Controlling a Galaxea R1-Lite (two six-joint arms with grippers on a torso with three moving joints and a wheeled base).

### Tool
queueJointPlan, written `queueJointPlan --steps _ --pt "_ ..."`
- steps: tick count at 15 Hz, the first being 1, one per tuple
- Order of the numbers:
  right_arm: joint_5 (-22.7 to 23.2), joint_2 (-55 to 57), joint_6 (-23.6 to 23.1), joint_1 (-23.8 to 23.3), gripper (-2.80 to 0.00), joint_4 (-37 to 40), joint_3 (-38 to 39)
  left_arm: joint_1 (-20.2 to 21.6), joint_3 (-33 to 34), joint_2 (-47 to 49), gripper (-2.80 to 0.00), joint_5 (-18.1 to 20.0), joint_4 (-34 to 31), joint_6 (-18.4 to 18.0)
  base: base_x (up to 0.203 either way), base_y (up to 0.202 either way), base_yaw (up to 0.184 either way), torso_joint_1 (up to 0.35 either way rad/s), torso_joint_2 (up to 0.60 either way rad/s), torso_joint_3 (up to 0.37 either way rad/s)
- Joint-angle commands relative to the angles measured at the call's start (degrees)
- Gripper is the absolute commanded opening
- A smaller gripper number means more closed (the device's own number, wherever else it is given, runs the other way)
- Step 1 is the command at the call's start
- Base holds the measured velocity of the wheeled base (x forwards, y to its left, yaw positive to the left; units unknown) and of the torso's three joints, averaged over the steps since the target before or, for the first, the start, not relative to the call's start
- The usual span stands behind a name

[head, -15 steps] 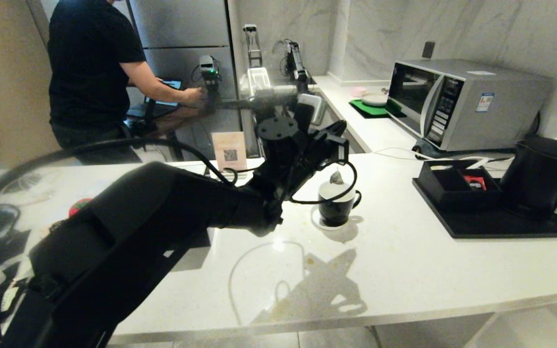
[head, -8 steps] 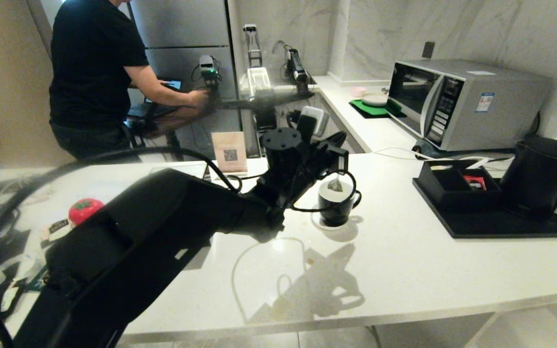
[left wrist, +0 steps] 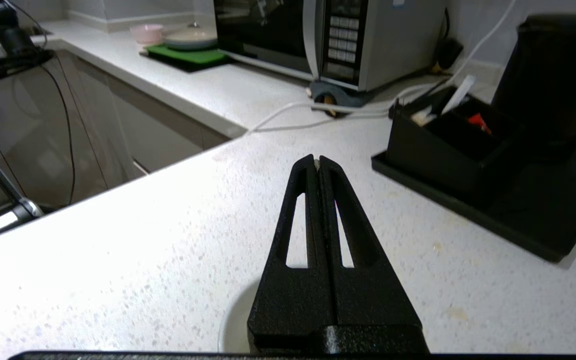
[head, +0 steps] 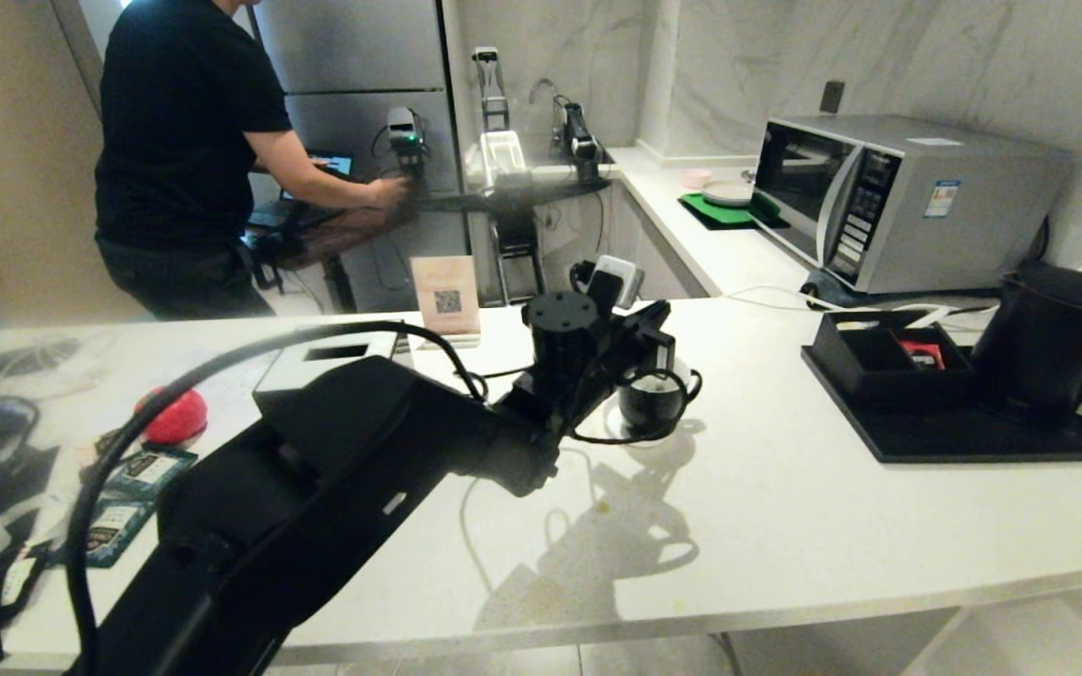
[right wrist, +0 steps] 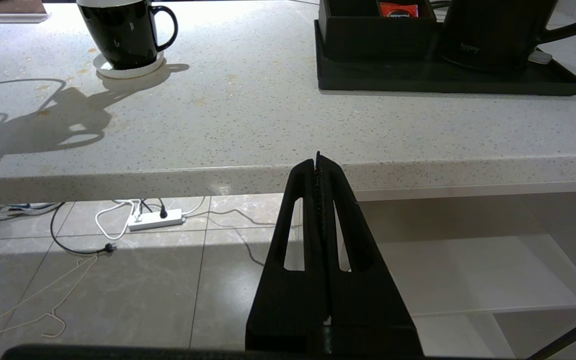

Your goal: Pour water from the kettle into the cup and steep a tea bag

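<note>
Left gripper (head: 661, 349) over the cup (head: 651, 406), fingers (left wrist: 318, 165) pressed together; a pale sliver shows at the tips in the left wrist view, too small to identify. Tea bag hidden behind the gripper in the head view. Cup stands upright on a white coaster (right wrist: 127, 65), handle toward the tray (head: 982, 437), near the middle of the counter (head: 785, 526). Shadow of arm and cup falls on the counter toward the near edge.

Kettle (head: 1053, 343) upright on the tray at the counter's right end, well apart from the cup, handle pointing away from it. Black box (head: 879, 361) beside the kettle on the same tray, a red packet (head: 923, 355) inside.

Right gripper (right wrist: 318, 162) parked above and in front of the counter edge, fingers pressed together, holding nothing.

Microwave (head: 888, 202) behind the tray, against the wall. Person (head: 189, 150) in a black shirt stands beyond the counter at the left, one hand on a device.
</note>
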State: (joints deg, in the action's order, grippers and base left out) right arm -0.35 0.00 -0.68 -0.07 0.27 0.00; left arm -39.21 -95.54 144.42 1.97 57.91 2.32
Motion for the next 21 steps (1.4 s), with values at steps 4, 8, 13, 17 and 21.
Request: queueJointPlan --steps 4,8,13,17,21 --pt "0.0 0.1 0.0 0.0 -2.80 0.0 0.0 -0.1 0.0 2.7 -2.80 -0.1 0.6 0.0 0.000 0.000 0.000 0.000 0.00 0.000" --pt "0.0 0.1 -0.1 0.0 -2.80 0.0 0.0 -0.3 0.6 3.1 -2.80 -0.8 1.1 0.0 0.000 0.000 0.000 0.000 0.00 0.000" --pt "0.0 0.1 -0.1 0.1 -2.80 0.0 0.0 -0.3 0.7 2.6 -2.80 -0.9 1.1 0.1 0.000 0.000 0.000 0.000 0.00 0.000" --pt "0.0 0.1 0.0 0.0 -2.80 0.0 0.0 -0.3 0.5 1.8 -2.80 -0.9 1.1 0.1 0.000 0.000 0.000 0.000 0.00 0.000" --pt "0.0 0.1 -0.1 0.0 -2.80 0.0 0.0 -0.3 0.0 -0.2 -2.80 -0.8 0.5 0.1 0.000 0.000 0.000 0.000 0.00 0.000"
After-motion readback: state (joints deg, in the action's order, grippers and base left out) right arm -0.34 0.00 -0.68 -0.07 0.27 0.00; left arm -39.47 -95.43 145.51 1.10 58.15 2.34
